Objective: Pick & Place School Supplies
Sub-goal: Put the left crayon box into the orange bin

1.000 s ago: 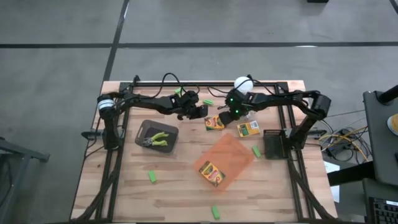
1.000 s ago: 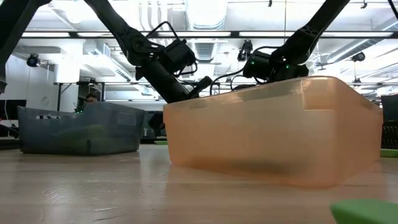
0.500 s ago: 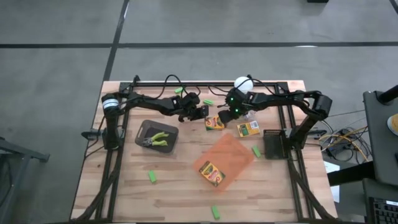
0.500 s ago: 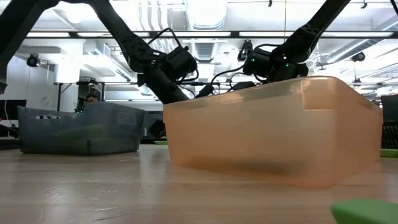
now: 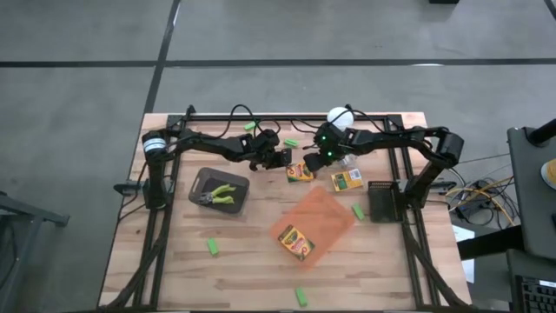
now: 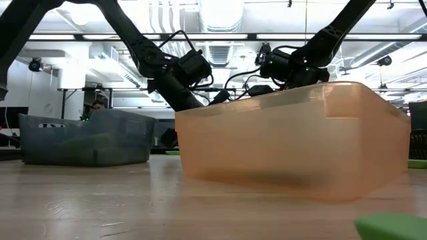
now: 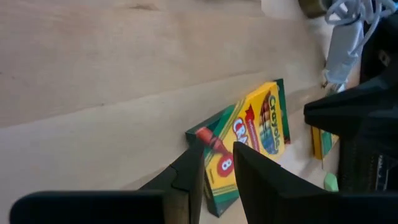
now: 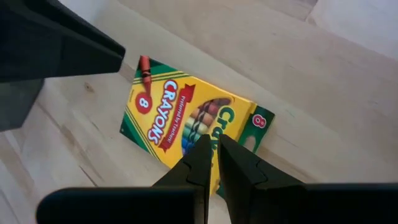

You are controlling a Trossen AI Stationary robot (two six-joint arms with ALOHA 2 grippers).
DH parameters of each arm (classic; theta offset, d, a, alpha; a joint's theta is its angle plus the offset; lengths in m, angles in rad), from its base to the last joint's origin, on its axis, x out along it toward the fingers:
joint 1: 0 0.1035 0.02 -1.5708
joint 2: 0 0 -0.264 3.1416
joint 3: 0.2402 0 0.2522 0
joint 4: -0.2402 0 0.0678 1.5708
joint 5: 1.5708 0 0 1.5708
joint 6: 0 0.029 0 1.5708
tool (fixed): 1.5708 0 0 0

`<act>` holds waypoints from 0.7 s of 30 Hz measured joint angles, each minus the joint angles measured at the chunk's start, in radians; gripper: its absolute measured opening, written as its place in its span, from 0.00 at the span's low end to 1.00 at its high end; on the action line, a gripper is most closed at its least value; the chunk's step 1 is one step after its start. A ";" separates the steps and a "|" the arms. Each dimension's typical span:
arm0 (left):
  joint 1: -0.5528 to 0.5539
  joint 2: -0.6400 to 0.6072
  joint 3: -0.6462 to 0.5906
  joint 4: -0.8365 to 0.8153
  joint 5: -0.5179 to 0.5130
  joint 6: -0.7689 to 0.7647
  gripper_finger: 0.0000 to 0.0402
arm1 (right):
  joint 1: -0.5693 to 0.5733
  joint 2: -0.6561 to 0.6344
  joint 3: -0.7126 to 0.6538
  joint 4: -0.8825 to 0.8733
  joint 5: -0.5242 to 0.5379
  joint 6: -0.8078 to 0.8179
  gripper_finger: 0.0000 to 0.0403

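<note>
A yellow-and-green crayon box (image 5: 300, 171) lies flat on the table between my two grippers. My left gripper (image 5: 282, 158) is just left of it, open by a narrow gap, with its fingers over the box's red-crayon corner (image 7: 214, 146). My right gripper (image 5: 320, 163) is just right of it, shut, with its tips over the box's face (image 8: 186, 118). A second crayon box (image 5: 347, 181) lies further right. A third (image 5: 296, 242) lies in the orange tray (image 5: 326, 213). One plier-like tool lies in a grey bin. My left gripper (image 7: 217, 152) comes slanting down at the box's corner from the table's left; whether its fingers touch the box I cannot tell. My right gripper (image 8: 212, 142) points down at the box's middle from the right; whether its shut tips touch it I cannot tell.
Green stubby pieces lie scattered on the table (image 5: 211, 248) (image 5: 301, 296) (image 5: 357, 211) (image 5: 290, 142). A black mesh container (image 5: 380, 202) stands by the right edge. The white lamp (image 5: 339, 116) and its cable are at the far edge. In the low view the orange tray (image 6: 293, 140) hides the table behind it.
My left gripper has dipped a little toward the crayon box. The box lies where it did.
</note>
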 joint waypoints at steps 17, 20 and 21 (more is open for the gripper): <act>-0.001 0.000 0.000 0.016 0.044 0.069 0.22 | 0.017 0.000 -0.005 -0.004 0.055 -0.026 0.07; -0.001 0.000 0.000 0.046 0.044 0.101 0.22 | 0.020 0.000 -0.016 -0.001 0.058 -0.068 0.07; -0.001 0.000 0.000 0.060 0.044 0.107 0.22 | 0.022 0.000 -0.021 0.010 0.063 -0.080 0.07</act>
